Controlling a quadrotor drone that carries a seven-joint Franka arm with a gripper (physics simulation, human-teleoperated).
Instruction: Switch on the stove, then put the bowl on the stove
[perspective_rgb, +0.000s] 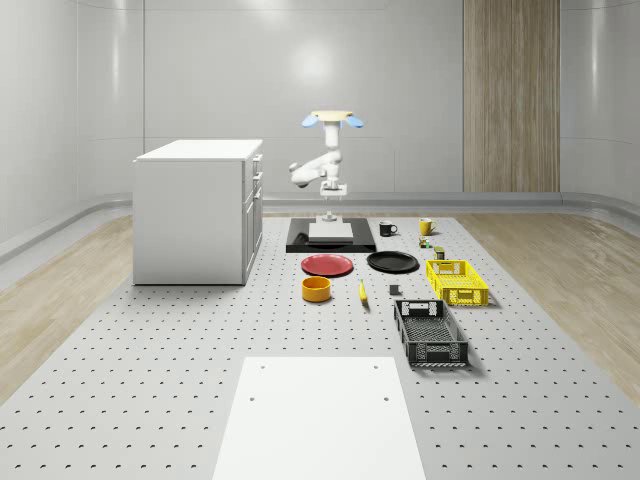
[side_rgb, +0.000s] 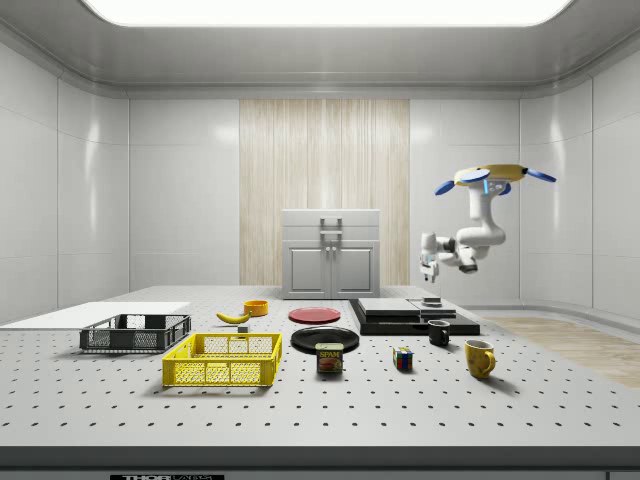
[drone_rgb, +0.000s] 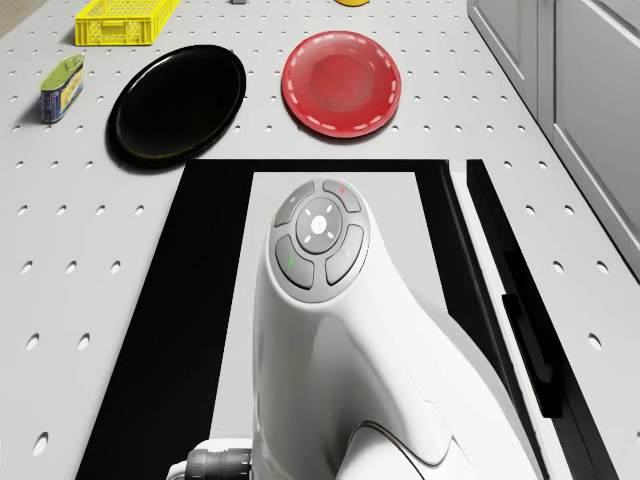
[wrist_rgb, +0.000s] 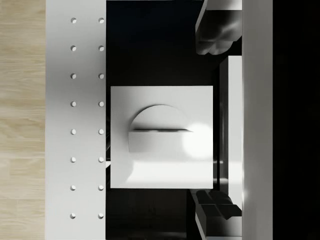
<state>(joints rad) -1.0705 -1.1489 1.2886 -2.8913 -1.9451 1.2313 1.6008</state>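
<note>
The stove (perspective_rgb: 330, 236) is a black slab with a pale plate, lying on the table beyond the plates. Its switch (wrist_rgb: 160, 145), a white block with a half-round lever, stands at the stove's far end (perspective_rgb: 328, 217) (side_rgb: 432, 300). My drone (perspective_rgb: 331, 119) hovers above that far end. The arm hangs down with the gripper (perspective_rgb: 331, 196) (side_rgb: 431, 272) a short way above the switch. In the wrist view the gripper (wrist_rgb: 216, 122) is open, its fingers (wrist_rgb: 220, 30) spread wide, with nothing held. The orange bowl (perspective_rgb: 317, 289) (side_rgb: 256, 307) sits on the table in front of the red plate.
A white cabinet (perspective_rgb: 195, 210) stands to the whole-scene view's left of the stove. A red plate (perspective_rgb: 327, 264) and a black plate (perspective_rgb: 392, 262) lie before the stove. A banana (perspective_rgb: 362, 291), yellow crate (perspective_rgb: 457, 280), black crate (perspective_rgb: 430, 331) and two mugs (perspective_rgb: 387, 228) are on the right.
</note>
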